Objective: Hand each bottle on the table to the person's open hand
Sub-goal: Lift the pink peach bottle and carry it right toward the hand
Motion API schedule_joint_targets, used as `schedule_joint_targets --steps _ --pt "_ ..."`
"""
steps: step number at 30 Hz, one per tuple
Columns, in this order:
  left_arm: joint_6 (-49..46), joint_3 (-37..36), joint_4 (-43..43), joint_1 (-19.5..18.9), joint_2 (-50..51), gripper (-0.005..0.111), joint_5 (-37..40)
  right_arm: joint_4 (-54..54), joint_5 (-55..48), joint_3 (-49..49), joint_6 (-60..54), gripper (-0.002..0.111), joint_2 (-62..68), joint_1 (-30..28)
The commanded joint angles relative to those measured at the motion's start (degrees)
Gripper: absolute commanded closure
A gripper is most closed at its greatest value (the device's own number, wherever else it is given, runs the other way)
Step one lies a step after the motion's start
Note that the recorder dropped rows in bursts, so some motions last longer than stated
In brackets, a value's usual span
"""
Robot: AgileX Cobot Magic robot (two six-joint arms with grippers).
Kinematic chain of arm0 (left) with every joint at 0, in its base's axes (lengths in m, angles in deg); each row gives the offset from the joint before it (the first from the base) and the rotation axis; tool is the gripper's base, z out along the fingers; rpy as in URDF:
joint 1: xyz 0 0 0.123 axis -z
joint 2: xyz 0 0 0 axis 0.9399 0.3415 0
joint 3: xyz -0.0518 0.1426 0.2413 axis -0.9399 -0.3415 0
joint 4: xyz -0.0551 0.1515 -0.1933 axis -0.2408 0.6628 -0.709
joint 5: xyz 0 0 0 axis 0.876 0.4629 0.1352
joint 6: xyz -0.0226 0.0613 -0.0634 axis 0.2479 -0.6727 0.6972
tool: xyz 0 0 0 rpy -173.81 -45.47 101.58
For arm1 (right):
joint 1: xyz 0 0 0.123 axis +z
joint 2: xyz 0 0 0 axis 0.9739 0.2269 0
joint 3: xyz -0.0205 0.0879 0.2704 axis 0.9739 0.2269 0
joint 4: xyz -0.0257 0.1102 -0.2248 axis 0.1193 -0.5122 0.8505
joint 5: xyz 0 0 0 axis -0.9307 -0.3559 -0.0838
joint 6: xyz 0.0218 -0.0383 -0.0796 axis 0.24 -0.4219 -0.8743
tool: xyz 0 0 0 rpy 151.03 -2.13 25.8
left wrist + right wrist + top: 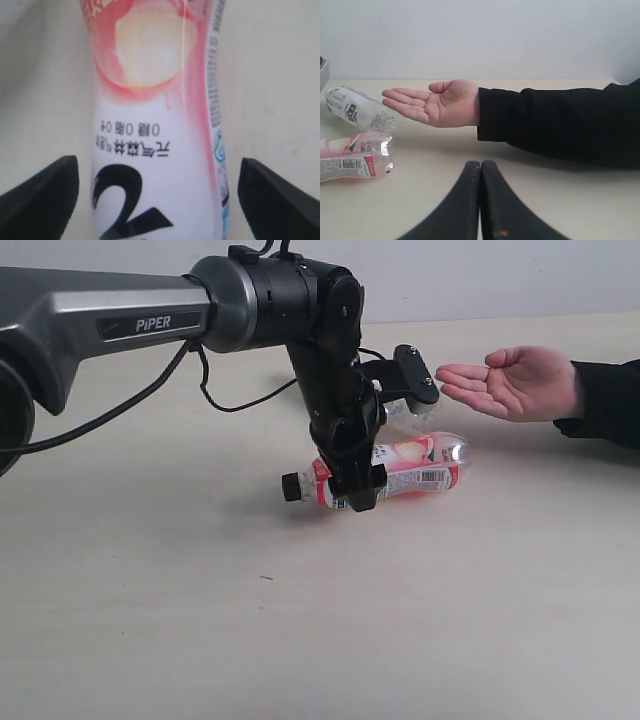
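The pink-red bottle (425,465) with a black cap (292,486) lies on its side on the table (300,640). My left gripper (355,492) is lowered over its middle. In the left wrist view the bottle (155,115) fills the space between the black fingers (42,200), with a small gap on each side, so the left gripper (160,200) is open. A second clear bottle (355,106) with a white label lies just behind it, partly hidden by the arm in the exterior view. The person's open hand (515,380) hovers palm up nearby. My right gripper (481,170) is shut and empty.
The person's dark sleeve (555,120) stretches across the table on the right. The left arm's cable (230,405) hangs behind the gripper. A grey object's corner (322,70) shows at the far edge in the right wrist view.
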Motion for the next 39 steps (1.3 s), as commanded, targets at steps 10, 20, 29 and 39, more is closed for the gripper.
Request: schedule_joint_targets --steps 10,20,29,39 --pt "0.1 0.4 0.6 0.0 0.6 0.066 -0.1 0.3 0.1 0.3 -0.2 0.108 -0.4 -0.4" --pt "2.4 0.4 0.3 0.0 -0.1 0.107 6.1 0.3 0.1 0.3 -0.2 0.108 -0.4 -0.4" --pt "4.5 0.4 -2.0 1.7 -4.1 0.107 7.6 0.3 0.1 0.3 -0.2 0.108 -0.4 -0.4" --pt "17.1 0.4 -2.5 6.5 -9.3 0.107 4.7 0.3 0.1 0.3 -0.2 0.108 -0.4 -0.4"
